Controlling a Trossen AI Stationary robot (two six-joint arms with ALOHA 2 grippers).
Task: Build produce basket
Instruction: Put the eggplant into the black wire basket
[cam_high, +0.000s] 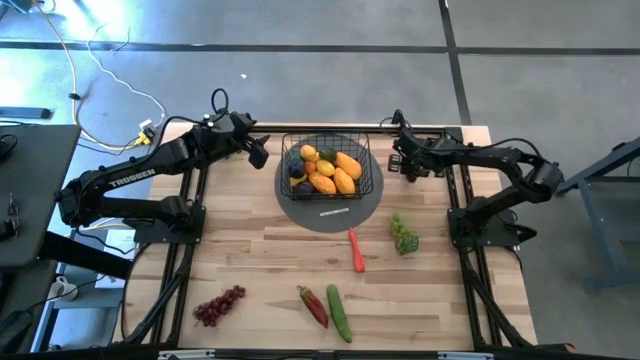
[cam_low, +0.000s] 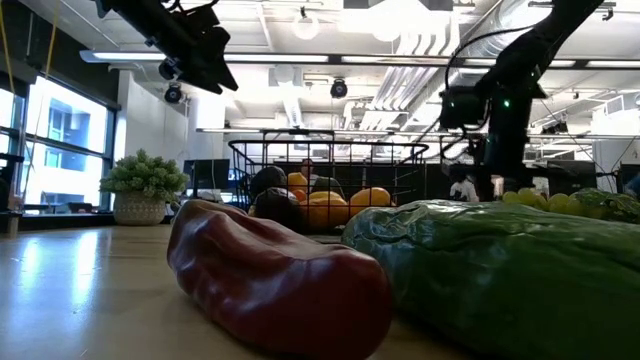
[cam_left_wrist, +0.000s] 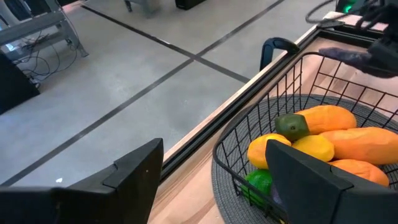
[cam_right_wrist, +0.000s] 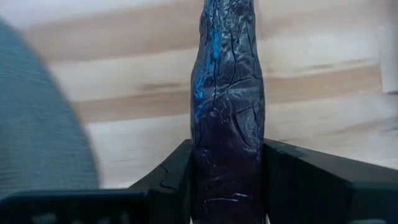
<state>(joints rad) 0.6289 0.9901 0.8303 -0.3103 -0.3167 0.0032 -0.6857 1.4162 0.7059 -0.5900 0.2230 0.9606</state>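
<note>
The wooden table takes up the middle of the high view, its near edge cut off at the bottom; on the grey round mat at the far middle stands the basket, a black wire-mesh box already holding orange mangoes, a lemon and darker pieces too small to name; the left gripper hangs just beside the basket's left rim, its dark fingers standing well apart with nothing between them; the right gripper sits at the far right of the table, just beside the basket's right side, and its wrist view shows its fingers pressed against both sides of a dark purple, wrinkled aubergine, whose lower end is cut off from sight; loose on the near boards lie a cucumber, a red-brown chilli, purple grapes, green grapes and a small red-orange pepper; in the low view the chilli and cucumber hide most of the table.
</note>
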